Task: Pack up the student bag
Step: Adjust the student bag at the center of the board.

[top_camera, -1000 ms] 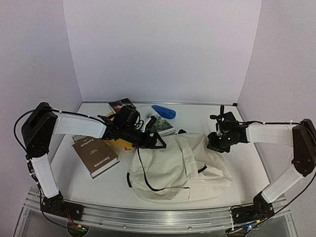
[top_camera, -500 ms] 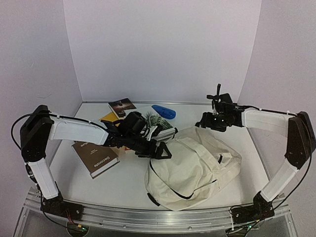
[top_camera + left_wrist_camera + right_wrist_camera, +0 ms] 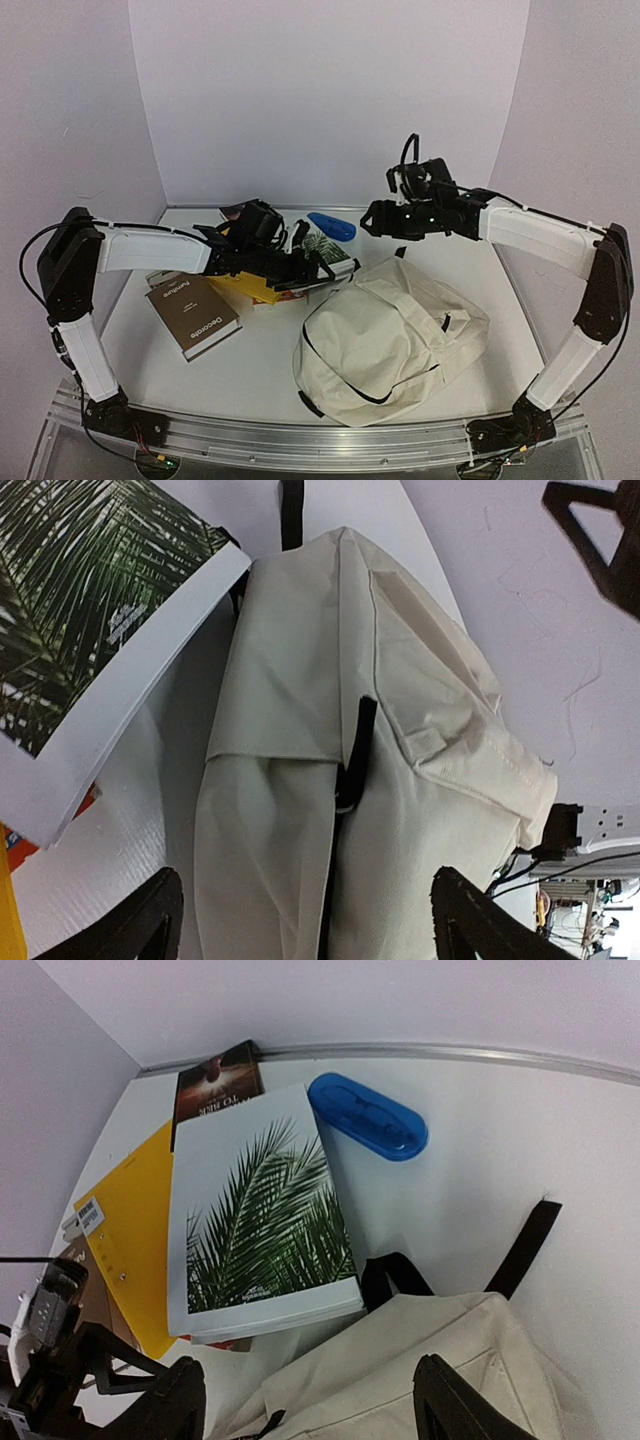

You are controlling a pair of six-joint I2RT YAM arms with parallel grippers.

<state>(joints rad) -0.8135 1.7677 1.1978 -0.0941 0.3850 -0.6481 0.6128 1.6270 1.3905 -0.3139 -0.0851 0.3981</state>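
Left pincer [image 3: 310, 930] and right pincer [image 3: 315, 1405] gape wide, empty, near student bag [image 3: 390, 330].

A white tabletop [image 3: 250, 372] sits inside three plain, pale lilac walls: left [image 3: 60, 110], far [image 3: 330, 100] and right [image 3: 590, 110]. A thin metal strip [image 3: 395, 208] runs along its far edge, and an aluminium rail [image 3: 300, 437] along the near edge. The light is soft and even.

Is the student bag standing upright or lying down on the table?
Lying down. The student bag sprawls flat on the table, its cream fabric creased and sagging.
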